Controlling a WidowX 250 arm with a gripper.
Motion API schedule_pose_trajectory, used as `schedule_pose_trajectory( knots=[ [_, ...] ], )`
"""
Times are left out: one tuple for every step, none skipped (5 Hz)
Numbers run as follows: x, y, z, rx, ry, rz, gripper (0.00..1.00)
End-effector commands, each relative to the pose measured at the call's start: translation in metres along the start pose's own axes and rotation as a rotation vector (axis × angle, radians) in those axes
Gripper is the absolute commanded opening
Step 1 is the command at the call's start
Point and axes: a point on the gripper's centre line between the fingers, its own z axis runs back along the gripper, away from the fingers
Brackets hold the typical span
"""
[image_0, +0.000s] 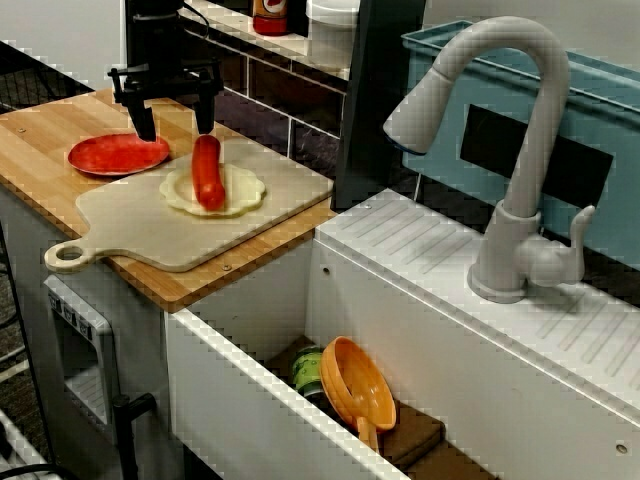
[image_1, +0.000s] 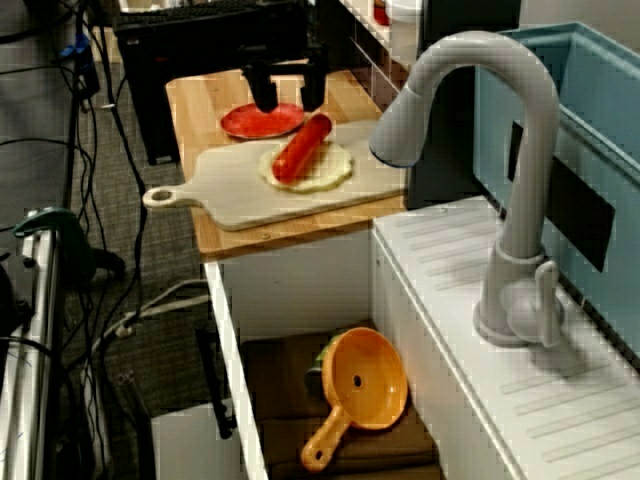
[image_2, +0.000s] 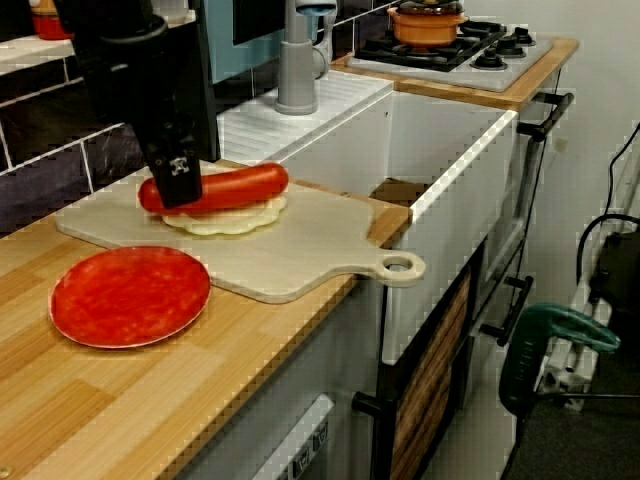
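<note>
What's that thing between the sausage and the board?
A pale, scalloped disc lies flat on the board, with the sausage on top; the view across the sink shows it best.

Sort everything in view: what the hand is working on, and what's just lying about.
Worked on: hand, open; red sausage just below it; pale dough round under the sausage; cutting board.
Lying about: red plate; orange pan; faucet; pot.

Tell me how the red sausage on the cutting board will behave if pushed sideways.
The sausage is a smooth round cylinder, so it will probably roll off the pale scalloped disc beneath it. Its glossy skin looks slippery for the fingers. It keeps straight, so likely stiff and light.
</note>
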Motion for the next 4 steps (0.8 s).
schedule_pose_trajectory(
  knots=[
    [-0.005,-0.006,0.029,0.033,-0.045,-0.308,1.0],
    [-0.005,-0.008,0.029,0.068,-0.035,-0.392,1.0],
    [-0.014,-0.007,0.028,0.085,0.012,-0.476,1.0],
    [-0.033,-0.001,0.024,0.103,0.02,-0.522,1.0]
  ],
)
